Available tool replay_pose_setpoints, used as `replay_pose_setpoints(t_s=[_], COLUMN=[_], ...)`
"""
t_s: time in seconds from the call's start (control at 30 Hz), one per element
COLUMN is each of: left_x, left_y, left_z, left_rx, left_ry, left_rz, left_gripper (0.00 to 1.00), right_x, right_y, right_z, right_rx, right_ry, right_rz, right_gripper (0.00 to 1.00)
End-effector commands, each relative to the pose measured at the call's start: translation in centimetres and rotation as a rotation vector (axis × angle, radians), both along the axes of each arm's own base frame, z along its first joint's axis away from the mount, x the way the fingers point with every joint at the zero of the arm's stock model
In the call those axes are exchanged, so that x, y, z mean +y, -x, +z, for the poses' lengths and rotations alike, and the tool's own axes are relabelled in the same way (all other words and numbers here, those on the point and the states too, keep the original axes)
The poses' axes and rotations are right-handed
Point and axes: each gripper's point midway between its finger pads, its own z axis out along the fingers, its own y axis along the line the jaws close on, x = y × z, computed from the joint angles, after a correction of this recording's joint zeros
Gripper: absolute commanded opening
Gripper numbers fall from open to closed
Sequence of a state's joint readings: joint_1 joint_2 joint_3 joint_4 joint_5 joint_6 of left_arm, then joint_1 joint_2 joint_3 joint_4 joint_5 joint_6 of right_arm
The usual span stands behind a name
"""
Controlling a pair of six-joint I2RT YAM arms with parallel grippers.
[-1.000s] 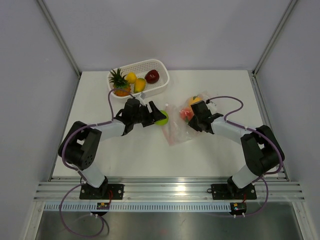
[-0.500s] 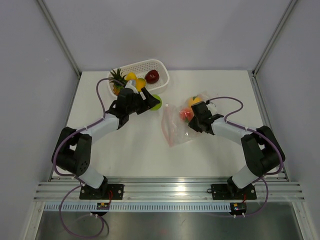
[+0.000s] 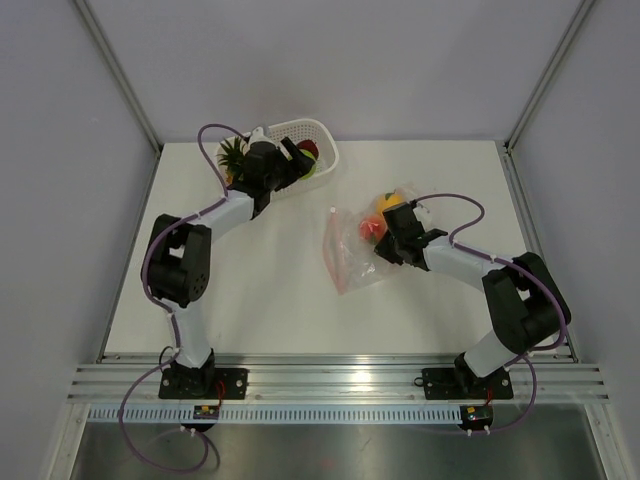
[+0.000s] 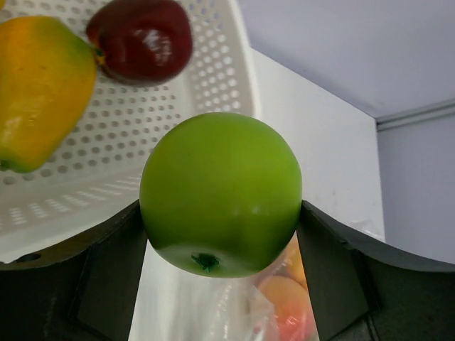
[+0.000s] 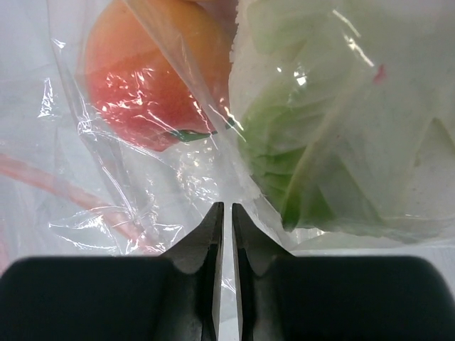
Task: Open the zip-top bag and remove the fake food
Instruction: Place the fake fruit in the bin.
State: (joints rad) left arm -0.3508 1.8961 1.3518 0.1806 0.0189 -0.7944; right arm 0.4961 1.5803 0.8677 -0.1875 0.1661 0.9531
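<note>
The clear zip-top bag (image 3: 345,262) lies right of the table's middle, its pink zip strip toward the left. Fake food is inside it: a peach-red fruit (image 5: 149,78), a white-green leafy piece (image 5: 334,128) and an orange piece (image 3: 388,200). My right gripper (image 5: 225,207) sits at the bag's right side, its jaws almost together with a fold of the bag's film between them. At the back, my left gripper (image 4: 220,212) is shut on a green apple (image 4: 220,192), which hangs over the near rim of the white basket (image 4: 213,78).
The perforated basket (image 3: 325,140) stands at the back centre-left. It holds a pineapple (image 3: 232,155), a dark red piece (image 4: 142,35) and a yellow-orange fruit (image 4: 43,85). Grey walls close the table at the back and both sides.
My left arm has carried the green apple from beside the bag back and up to the basket. The right arm has stayed at the bag.
</note>
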Motion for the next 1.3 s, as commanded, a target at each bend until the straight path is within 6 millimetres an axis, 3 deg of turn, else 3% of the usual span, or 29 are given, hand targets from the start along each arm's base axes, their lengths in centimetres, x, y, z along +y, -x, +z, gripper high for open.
replay_pose_setpoints(t_s=[0.0,0.13,0.37,0.43,0.63,0.73,0.87,0.9,0.93,1.1,1.13,1.23,1.27], left_x=[1.6,3.3,4.3,4.4,4.9,5.1,5.6,5.6,5.5,3.2,3.0,1.2,1.1], left_y=[-3.5,-5.2,-5.4,-5.3,-4.6,-3.8,-2.2,-1.5,-0.8,3.7,4.9,7.7,8.9], left_z=[2.5,1.8,1.8,1.6,3.2,4.1,5.6,4.6,5.5,3.7,2.3,3.2,1.8], left_rx=[-0.109,-0.118,-0.096,-0.083,-0.093,-0.099,-0.118,-0.096,-0.111,-0.07,-0.04,-0.054,-0.021], left_ry=[0.024,0.03,0.015,0.007,-0.019,-0.025,-0.027,-0.034,-0.031,-0.052,-0.055,0.02,0.028], left_rz=[0.083,0.124,0.149,0.148,0.155,0.149,0.144,0.14,0.137,0.095,0.084,0.023,0.011], left_gripper=[0.55,0.56,0.64,0.77,0.97,0.99,0.99,0.99,0.99,0.99,0.99,0.99,0.99], right_x=[0.4,0.1,0.2,0.1,0.1,0.1,0.0,0.0,-0.2,-0.5,-0.6,-1.0,-1.1], right_y=[-0.8,-0.7,-0.6,-0.6,-0.7,-0.9,-1.1,-1.2,-1.2,-1.3,-1.4,-1.4,-1.4], right_z=[2.0,2.5,3.1,3.0,3.2,3.3,3.7,3.9,4.1,5.5,5.8,6.9,7.6], right_rx=[-0.064,-0.078,-0.09,-0.089,-0.095,-0.099,-0.119,-0.125,-0.134,-0.184,-0.194,-0.233,-0.256], right_ry=[-0.029,-0.028,-0.039,-0.034,-0.031,-0.017,0.031,0.039,0.055,0.08,0.084,0.105,0.114], right_rz=[0.017,0.011,0.016,0.013,0.02,0.037,0.089,0.096,0.102,0.135,0.136,0.154,0.166], right_gripper=[0.15,0.15,0.18,0.18,0.18,0.18,0.18,0.18,0.18,0.25,0.27,0.31,0.32])
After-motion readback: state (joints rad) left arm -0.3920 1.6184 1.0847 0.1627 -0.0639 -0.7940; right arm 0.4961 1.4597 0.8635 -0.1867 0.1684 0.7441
